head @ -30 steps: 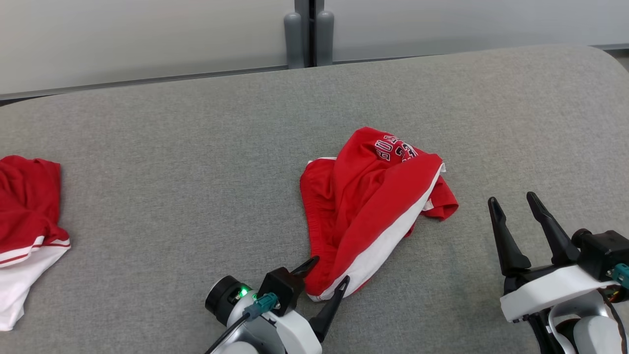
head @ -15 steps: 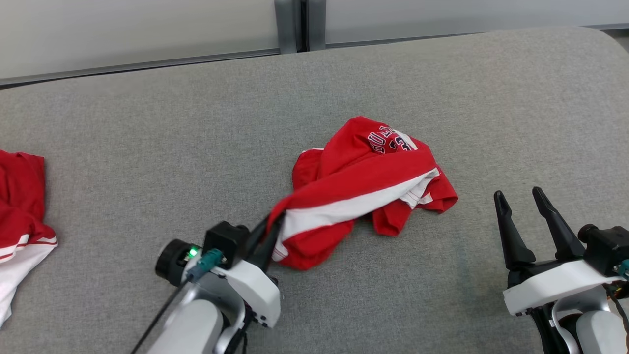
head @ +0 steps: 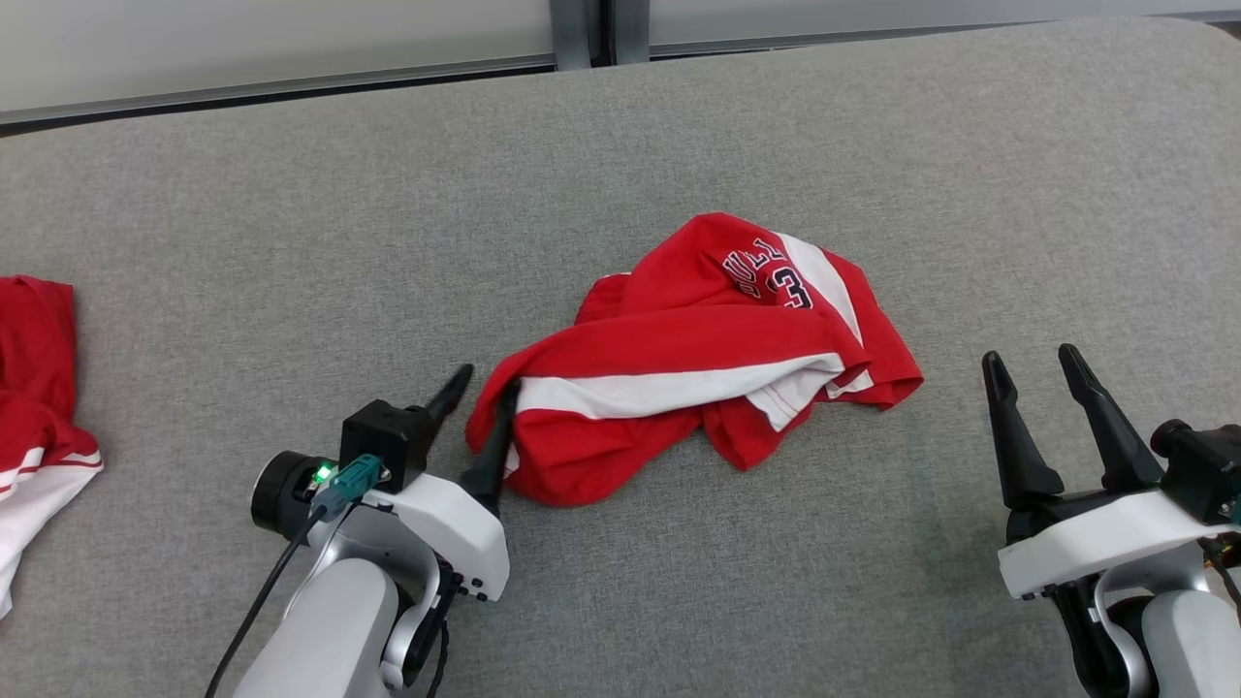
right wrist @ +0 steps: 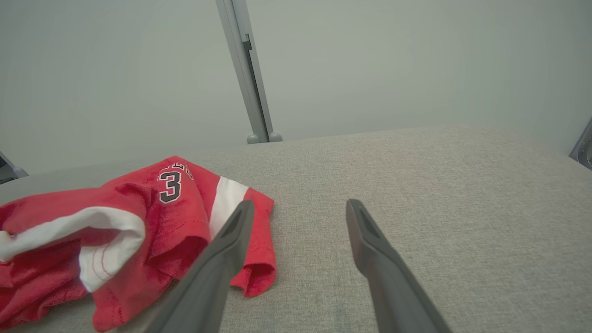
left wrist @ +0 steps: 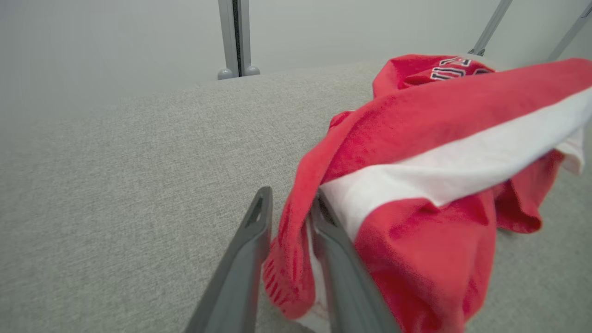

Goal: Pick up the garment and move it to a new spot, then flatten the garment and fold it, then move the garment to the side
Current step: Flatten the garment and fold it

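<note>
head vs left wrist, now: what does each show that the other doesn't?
Head, not left wrist: the open right gripper, apart from the garment, and a second red garment far to the robot's left on the table. Left wrist, not head: close up, the garment's hem hanging between the left gripper's fingers. Both: the garment, left gripper, table, upright post.
</note>
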{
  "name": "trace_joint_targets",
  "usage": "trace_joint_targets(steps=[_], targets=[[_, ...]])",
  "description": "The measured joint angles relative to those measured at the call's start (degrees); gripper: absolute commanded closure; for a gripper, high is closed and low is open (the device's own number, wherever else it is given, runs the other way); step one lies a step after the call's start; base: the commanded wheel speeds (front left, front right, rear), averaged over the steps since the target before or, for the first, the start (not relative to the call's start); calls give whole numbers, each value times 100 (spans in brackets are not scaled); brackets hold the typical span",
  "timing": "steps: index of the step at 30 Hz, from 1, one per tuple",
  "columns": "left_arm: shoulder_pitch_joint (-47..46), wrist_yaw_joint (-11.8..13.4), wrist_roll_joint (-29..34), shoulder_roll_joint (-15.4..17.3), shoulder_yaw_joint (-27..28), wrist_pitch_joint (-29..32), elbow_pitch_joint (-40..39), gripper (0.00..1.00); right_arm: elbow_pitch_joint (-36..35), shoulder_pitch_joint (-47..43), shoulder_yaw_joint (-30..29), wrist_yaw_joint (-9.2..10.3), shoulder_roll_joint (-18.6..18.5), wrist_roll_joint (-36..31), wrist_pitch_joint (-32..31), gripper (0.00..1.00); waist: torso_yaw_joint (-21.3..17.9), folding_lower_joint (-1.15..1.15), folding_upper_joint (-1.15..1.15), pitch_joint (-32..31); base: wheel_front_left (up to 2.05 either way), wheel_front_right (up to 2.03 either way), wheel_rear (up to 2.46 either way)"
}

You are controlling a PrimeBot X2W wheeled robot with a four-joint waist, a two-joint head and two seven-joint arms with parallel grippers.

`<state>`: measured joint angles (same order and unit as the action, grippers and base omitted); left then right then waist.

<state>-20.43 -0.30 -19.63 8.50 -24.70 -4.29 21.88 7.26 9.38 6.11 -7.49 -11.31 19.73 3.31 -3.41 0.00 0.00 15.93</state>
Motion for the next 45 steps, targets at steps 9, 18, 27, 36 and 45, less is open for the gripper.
trace_joint_targets(steps=[9, 18, 27, 36, 45], targets=[[149, 313, 16, -58, 215, -849, -368, 0, 35, -6, -40, 0, -35, -18, 3, 0, 131, 0, 0, -159, 0, 0, 0], [305, 694, 174, 108, 570, -1039, -732, 0, -33, -98, -67, 0, -64, -71, -79, 0, 251, 0, 0, -430, 0, 0, 0], [1000, 969, 74, 310, 1109, -1070, -994, 0, -134, -329, -81, 0, -66, -197, -190, 0, 323, 0, 0, -799, 0, 0, 0], [1525, 969, 75, 464, 1071, -1067, -995, 0, -261, -565, -40, 0, -57, -274, -341, 0, 349, 0, 0, -1110, 0, 0, 0], [1562, 994, 73, 478, 995, -983, -1032, 0, -355, -595, -83, 0, -4, -309, -392, 0, 352, 0, 0, -1136, 0, 0, 0]])
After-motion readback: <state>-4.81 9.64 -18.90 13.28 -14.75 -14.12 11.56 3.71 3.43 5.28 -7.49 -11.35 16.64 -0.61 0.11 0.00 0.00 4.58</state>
